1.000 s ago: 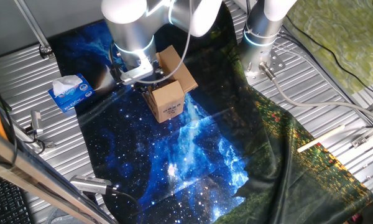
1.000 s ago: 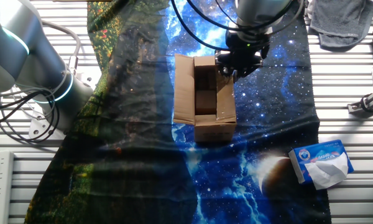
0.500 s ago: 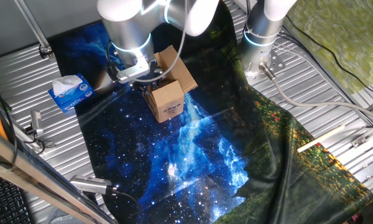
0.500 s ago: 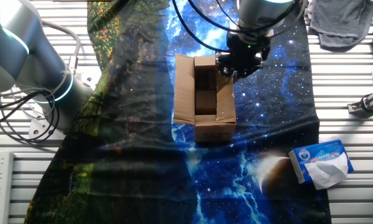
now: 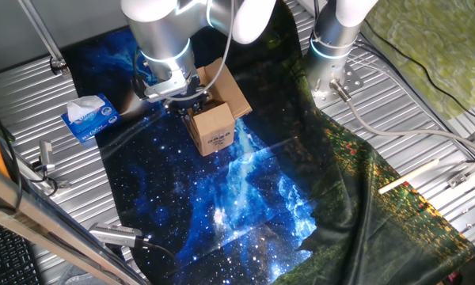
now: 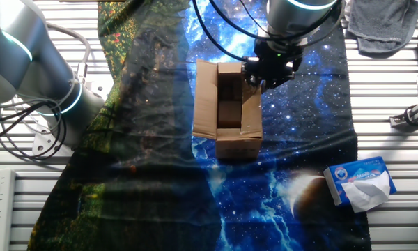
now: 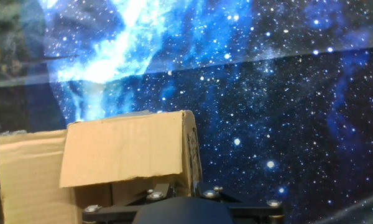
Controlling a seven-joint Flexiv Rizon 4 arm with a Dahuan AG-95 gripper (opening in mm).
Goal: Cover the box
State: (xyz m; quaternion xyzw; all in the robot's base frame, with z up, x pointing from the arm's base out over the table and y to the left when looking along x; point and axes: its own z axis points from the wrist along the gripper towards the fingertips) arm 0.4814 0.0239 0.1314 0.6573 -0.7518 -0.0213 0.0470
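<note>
Jaws hidden, state unreadable, the gripper point(image 6: 263, 75) is hovering at the open box's point(image 6: 228, 111) upper-right flap, frame centre.

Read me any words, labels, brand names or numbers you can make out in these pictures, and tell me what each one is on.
None can be read.
Brown side of the box: dark print, too small and blurred to read.
Blue and white tissue box: markings on its side, too blurred to read.
Hand view: no text visible on the cardboard flap or the starry cloth.
</note>
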